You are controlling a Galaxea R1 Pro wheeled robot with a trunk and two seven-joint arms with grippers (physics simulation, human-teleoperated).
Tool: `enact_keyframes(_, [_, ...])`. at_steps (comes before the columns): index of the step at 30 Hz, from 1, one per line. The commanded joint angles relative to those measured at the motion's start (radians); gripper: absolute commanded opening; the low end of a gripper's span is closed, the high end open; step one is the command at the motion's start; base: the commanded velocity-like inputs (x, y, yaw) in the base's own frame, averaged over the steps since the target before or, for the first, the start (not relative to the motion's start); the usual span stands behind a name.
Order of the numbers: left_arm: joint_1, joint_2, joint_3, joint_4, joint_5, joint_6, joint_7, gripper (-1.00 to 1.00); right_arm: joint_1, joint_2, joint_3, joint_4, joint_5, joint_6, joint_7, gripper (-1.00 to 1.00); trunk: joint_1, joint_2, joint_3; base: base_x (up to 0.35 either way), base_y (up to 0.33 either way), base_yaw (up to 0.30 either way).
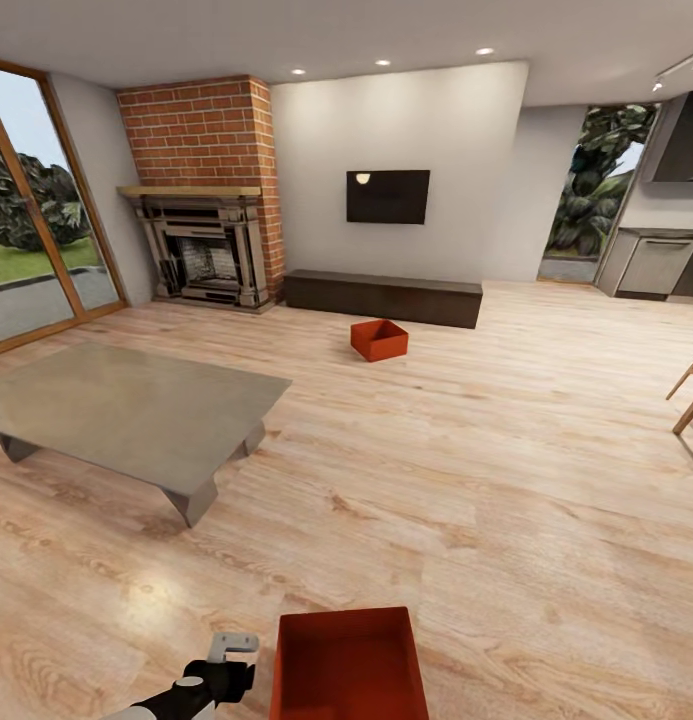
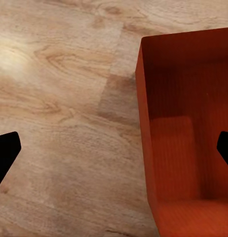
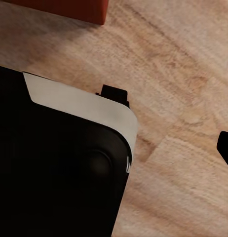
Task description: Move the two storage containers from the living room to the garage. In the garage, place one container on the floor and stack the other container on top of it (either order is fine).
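Planks lie bare around near container [image 1: 349, 665]; left tool [image 2: 114, 148] spread, released, straddling its wall; right tool's state unclear.

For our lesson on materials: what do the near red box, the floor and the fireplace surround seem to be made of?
Near red box: probably matte plastic, given its even red-orange colour and faint ribbing.
Floor: light wood planks, semi-gloss, with visible grain, plank seams and a soft glare patch.
Fireplace surround: probably stone, grey-beige, with a wooden mantel.

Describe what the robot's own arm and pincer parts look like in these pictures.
In the head view the left arm is glossy black with a pale grey segment at the frame's edge and a light grey bracket-like piece at its tip. The left wrist view shows the left pincer as plain matte black fingertips. No cables or markings show.
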Motion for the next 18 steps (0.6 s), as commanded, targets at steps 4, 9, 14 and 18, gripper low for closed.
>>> enact_keyframes(4, [-0.001, -0.021, -0.004, 0.007, 0.0, -0.004, 0.002, 1.0, -0.001, 0.002, 0.0, -0.004, 0.006, 0.005, 0.012, 1.0, 0.0, 0.0, -0.001, 0.001, 0.0, 0.0])
enact_keyframes(9, [0.015, -0.051, -0.004, 0.004, -0.003, -0.007, 0.001, 1.0, -0.001, 0.033, 0.002, -0.178, 0.007, 0.013, 0.011, 1.0, 0.0, 0.0, -0.001, 0.0, 0.0, 0.0])
enact_keyframes(14, [0.018, -0.058, -0.004, 0.001, -0.004, -0.007, 0.003, 1.0, -0.001, 0.071, 0.004, -0.378, 0.008, 0.018, 0.009, 1.0, 0.0, 0.0, -0.001, 0.0, 0.0, 0.0])
enact_keyframes(18, [0.018, -0.059, -0.003, -0.008, -0.003, -0.007, 0.003, 1.0, -0.001, 0.079, 0.007, -0.503, 0.009, 0.087, 0.007, 1.0, 0.0, 0.0, -0.001, 0.0, 0.0, 0.0])
